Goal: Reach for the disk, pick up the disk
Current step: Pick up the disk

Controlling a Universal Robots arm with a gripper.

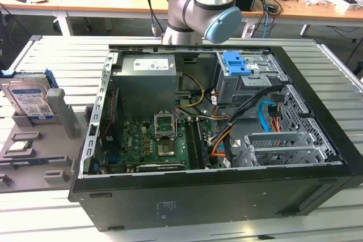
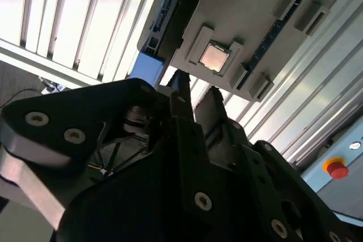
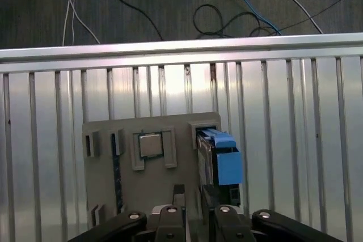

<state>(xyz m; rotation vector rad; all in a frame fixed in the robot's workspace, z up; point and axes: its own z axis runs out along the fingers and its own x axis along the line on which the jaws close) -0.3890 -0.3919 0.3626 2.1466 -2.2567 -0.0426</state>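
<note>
The disk (image 1: 31,101) stood on edge in a slot of a grey holder (image 1: 63,118) at the exterior view's left, on the slatted metal desk (image 1: 340,77), just beside the open computer case (image 1: 227,188). Its labelled face was turned towards the exterior camera, and blue plastic rails ran along its sides.

In the first wrist view the tool (image 3: 193,192) hung above the holder. The disk's top edge and blue rail lay close to one side of its line, and a small square chip (image 3: 150,144) sat in its own recess on the other side. The two fingers (image 3: 178,194) were slightly apart with a narrow gap between them and nothing in it. They touched neither the disk nor the holder, so the reach looked to be under way and the grasp not yet made.

The disk looked like a stiff, dense metal block, probably heavy for its size, with smooth faces that could slip under a light pinch. It would likely take a knock badly. The soundest hold seemed to be across the two flat faces, on the part standing clear of the slot. The blue rails would probably flex.
</note>
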